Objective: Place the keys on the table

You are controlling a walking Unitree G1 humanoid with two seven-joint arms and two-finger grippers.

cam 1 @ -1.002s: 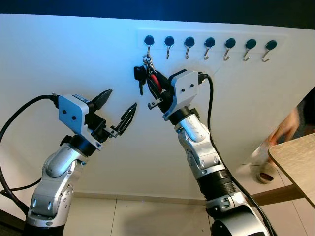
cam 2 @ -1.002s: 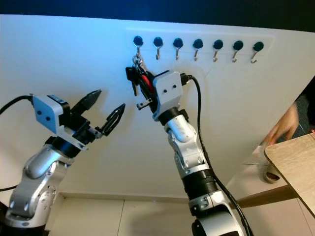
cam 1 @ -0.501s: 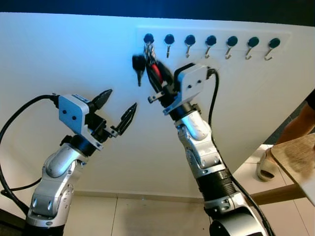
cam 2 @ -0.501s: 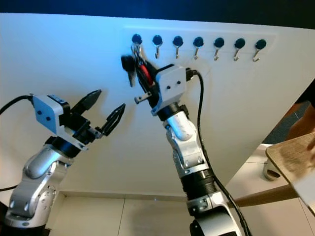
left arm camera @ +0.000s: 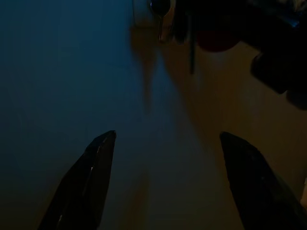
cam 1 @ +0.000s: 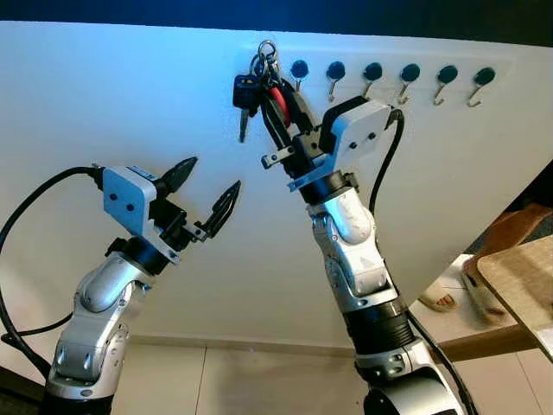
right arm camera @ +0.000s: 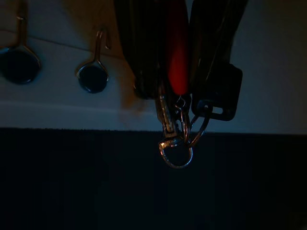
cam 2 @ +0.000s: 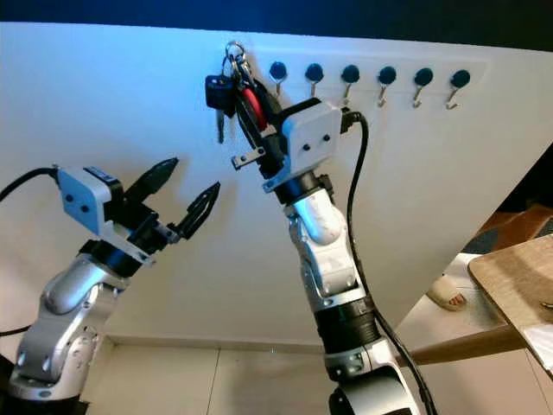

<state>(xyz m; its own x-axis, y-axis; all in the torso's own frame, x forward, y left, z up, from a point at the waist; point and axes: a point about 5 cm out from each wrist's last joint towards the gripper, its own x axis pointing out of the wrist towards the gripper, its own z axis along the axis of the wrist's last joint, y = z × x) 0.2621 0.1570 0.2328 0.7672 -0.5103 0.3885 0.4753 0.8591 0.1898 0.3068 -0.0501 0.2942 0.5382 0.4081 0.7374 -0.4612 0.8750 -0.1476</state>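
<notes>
Against the white wall, both silver arms raised. Beside it at lower right, wooden table, well apart from the keys. High on the wall, row of dark hooks. Right gripper lifted to the row's left end, fingers pinched on the keys, red tag between them, black key hanging, silver ring uppermost; possibly clear of the first hook, contact hard to judge in the dim wrist view. Left gripper lower and apart, fingers spread, holding nothing.
</notes>
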